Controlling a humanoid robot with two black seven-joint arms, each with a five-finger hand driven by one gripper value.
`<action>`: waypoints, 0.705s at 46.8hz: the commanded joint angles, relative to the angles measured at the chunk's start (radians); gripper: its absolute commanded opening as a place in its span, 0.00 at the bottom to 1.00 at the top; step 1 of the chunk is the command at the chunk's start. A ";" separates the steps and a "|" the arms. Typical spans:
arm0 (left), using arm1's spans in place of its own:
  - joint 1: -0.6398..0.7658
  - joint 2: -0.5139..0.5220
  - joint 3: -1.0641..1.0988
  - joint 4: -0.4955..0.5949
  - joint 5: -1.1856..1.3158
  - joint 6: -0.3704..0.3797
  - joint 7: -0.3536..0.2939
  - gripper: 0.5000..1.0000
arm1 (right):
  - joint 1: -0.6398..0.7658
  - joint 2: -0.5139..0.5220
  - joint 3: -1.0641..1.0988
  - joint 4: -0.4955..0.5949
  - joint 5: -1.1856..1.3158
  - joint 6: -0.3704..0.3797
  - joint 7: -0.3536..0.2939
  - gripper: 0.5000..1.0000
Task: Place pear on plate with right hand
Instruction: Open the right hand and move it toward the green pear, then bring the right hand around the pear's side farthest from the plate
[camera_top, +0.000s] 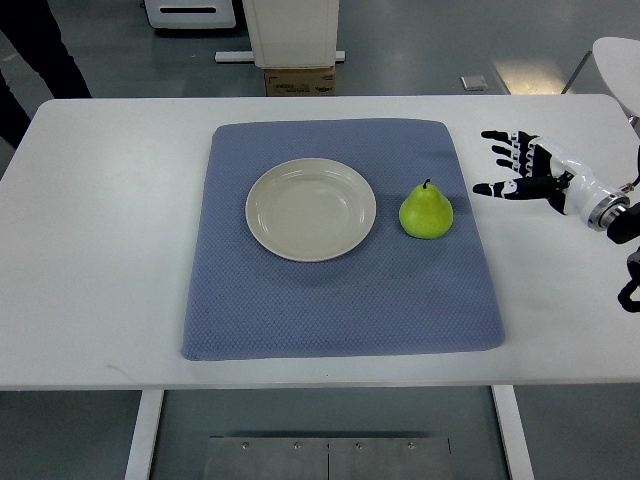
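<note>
You see a green pear (426, 212) standing upright on the blue mat, its short dark stem pointing up, skin smooth and glossy. It sits just beside a round cream plate (311, 209), at the plate's three o'clock, with a thin strip of mat between them. The plate lies flat and bare near the mat's centre, slightly toward twelve o'clock.

Plate (311, 209) is sitting on mat (340, 240). Pear (426, 211) is standing at its 3 o'clock, just beside. Right hand (522, 168) is hovering further toward 3 o'clock.

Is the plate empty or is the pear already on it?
Empty: the plate is bare; the pear stands beside it on the mat.
</note>
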 joint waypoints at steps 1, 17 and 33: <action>-0.001 0.000 0.000 -0.001 0.000 0.000 0.000 1.00 | 0.001 -0.018 -0.021 0.029 -0.033 -0.016 0.004 1.00; -0.001 0.000 0.000 -0.001 0.000 0.000 0.000 1.00 | 0.004 -0.013 -0.098 0.061 -0.133 -0.116 0.009 1.00; -0.001 0.000 0.000 -0.001 0.000 0.000 0.000 1.00 | 0.017 -0.006 -0.111 0.118 -0.167 -0.140 0.003 1.00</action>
